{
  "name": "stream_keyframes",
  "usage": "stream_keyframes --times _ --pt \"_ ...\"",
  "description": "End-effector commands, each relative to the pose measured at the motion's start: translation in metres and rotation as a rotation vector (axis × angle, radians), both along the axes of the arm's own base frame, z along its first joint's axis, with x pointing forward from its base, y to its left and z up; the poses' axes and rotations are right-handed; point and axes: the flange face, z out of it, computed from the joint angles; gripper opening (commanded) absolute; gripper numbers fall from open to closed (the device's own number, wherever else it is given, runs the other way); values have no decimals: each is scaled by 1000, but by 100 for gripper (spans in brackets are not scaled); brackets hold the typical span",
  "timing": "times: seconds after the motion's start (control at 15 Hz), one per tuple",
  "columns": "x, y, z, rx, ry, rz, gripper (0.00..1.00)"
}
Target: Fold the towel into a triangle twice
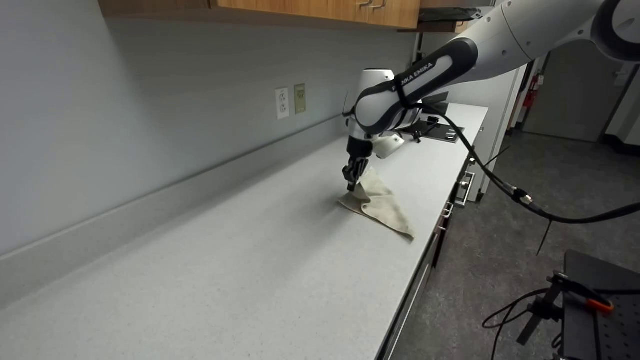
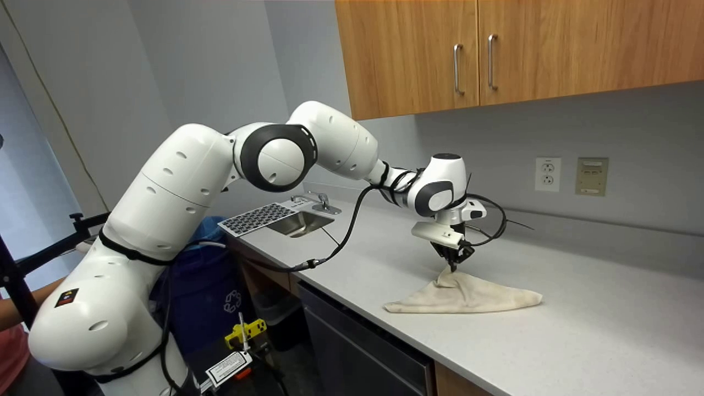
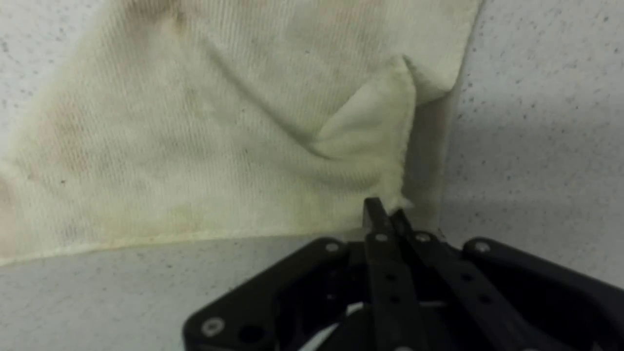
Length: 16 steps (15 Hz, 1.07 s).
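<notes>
The cream towel lies on the counter, folded roughly into a triangle. It shows in both exterior views (image 1: pixel 384 206) (image 2: pixel 467 295) and fills much of the wrist view (image 3: pixel 195 146). My gripper points down at one towel corner in both exterior views (image 1: pixel 352 187) (image 2: pixel 452 268). In the wrist view its fingers (image 3: pixel 388 209) are closed together with the corner pinched between their tips. The pinched corner is raised a little, and a shadow falls beneath it. A small flap of cloth is folded over near the fingertips. The towel's underside is hidden.
The pale speckled counter (image 1: pixel 225 260) runs along a grey wall with outlets (image 1: pixel 282 103). Wooden cabinets (image 2: pixel 410 55) hang above. A sink (image 2: pixel 300 223) with a faucet lies at the counter's far end. A black cable (image 2: pixel 352 223) hangs from the arm. The counter's front edge is near the towel.
</notes>
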Motion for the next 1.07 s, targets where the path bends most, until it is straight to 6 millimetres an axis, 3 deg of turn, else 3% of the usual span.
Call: stream_keyframes --times 0.0,0.4,0.87,0.93,1.0 --pt "-11 1 -5 41 50 58 0" --pt "-8 1 -12 34 56 48 0" --pt "11 -2 0 30 -24 -25 0" --pt "12 -2 2 41 -23 -41 26" --pt "13 -2 2 48 -20 -49 29"
